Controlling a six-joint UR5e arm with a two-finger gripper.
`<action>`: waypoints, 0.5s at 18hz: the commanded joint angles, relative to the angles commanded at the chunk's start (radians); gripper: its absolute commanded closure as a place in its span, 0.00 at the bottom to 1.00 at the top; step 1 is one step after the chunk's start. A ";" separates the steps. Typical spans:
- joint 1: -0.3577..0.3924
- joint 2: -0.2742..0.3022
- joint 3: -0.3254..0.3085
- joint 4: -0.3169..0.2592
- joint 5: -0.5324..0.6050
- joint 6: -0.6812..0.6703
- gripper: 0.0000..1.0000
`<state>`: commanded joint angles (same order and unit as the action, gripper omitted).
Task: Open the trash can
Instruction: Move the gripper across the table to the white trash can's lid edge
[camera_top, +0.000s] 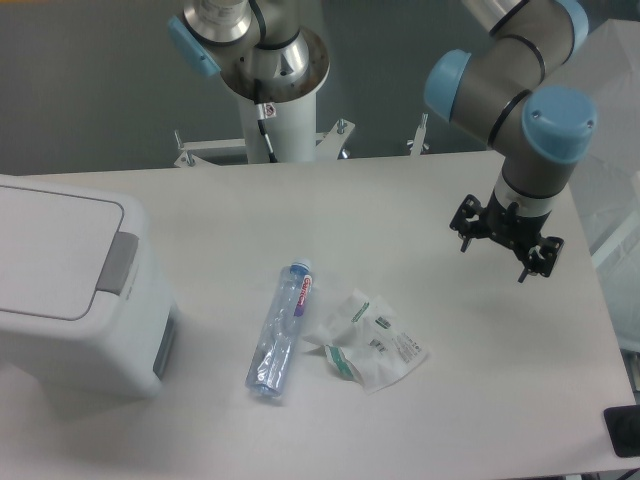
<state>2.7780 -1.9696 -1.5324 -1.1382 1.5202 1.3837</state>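
Observation:
The trash can (70, 290) is a large white boxy bin at the left edge of the table. Its flat white lid (50, 245) lies shut, with a grey latch (122, 263) on the side facing right. My gripper (505, 247) hangs above the right side of the table, far from the bin. Its black fingers (466, 222) point down and stand apart, with nothing between them.
A clear plastic bottle (280, 330) with a blue cap lies on the table right of the bin. Crumpled clear wrappers (365, 340) lie beside it. A second arm's white base (275, 100) stands at the table's back edge.

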 joint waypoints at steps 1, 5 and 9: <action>0.000 0.000 0.000 0.000 0.000 0.000 0.00; -0.014 0.003 0.002 0.003 -0.015 -0.011 0.00; -0.043 0.006 0.005 0.003 -0.090 -0.245 0.00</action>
<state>2.7352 -1.9635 -1.5279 -1.1351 1.4298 1.1391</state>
